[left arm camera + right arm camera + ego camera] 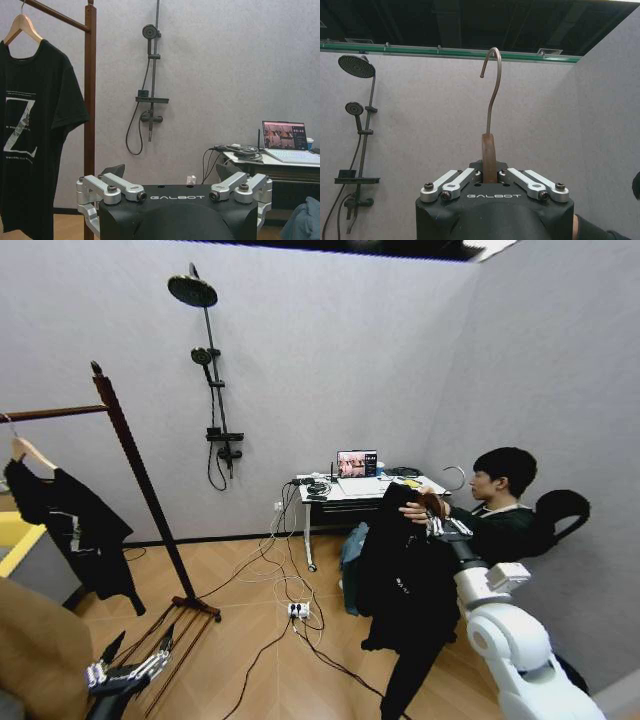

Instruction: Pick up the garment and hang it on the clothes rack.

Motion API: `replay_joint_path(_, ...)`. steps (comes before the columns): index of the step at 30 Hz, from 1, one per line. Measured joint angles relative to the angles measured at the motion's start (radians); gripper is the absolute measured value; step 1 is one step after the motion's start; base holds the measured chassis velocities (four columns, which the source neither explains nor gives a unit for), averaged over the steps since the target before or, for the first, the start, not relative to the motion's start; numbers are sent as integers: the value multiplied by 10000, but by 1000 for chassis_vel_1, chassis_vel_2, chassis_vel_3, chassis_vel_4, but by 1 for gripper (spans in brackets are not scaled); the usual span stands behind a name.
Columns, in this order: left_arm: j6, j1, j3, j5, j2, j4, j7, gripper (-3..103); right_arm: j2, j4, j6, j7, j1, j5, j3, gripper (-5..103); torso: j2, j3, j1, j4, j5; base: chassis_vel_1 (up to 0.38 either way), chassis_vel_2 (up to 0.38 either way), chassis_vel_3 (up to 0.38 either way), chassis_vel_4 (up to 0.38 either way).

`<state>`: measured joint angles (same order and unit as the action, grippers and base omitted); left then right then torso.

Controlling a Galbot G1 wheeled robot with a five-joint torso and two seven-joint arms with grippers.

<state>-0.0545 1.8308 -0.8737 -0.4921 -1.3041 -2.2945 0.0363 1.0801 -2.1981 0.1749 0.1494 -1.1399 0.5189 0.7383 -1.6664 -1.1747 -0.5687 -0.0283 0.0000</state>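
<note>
Right pincer (491, 176) clamps the wooden neck of the hanger (489, 150), steel hook pointing straight up. The garment (405, 570) hangs limp beneath it, long axis vertical, well to the right of the clothes rack (130, 465) and just in front of the seated person. Rack rail (50, 413) already carries a black graphic T-shirt (75, 525). Left pincer (125, 672) is held level in front of the rack, fingers spread, holding nothing. Rail lies far left of the hook; right arm has the load
</note>
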Motion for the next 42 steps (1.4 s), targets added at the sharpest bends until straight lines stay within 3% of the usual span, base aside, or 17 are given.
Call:
replay_joint_path(18,0,0,0,0,0,0,0,100,103,-25,-75,-130,-109,-24,-58,9,-3,0,2,-1,1,0,0,0,0)
replay_joint_path(30,0,0,0,0,0,0,0,100,209,35,-89,-220,-113,-26,-163,9,-1,-1,1,1,3,-134,134,141,-134)
replay_joint_path(42,0,-1,0,0,0,0,-1,100,168,395,-710,-939,-185,-231,-765,9,6,-4,-9,-1,1,-119,129,126,-117)
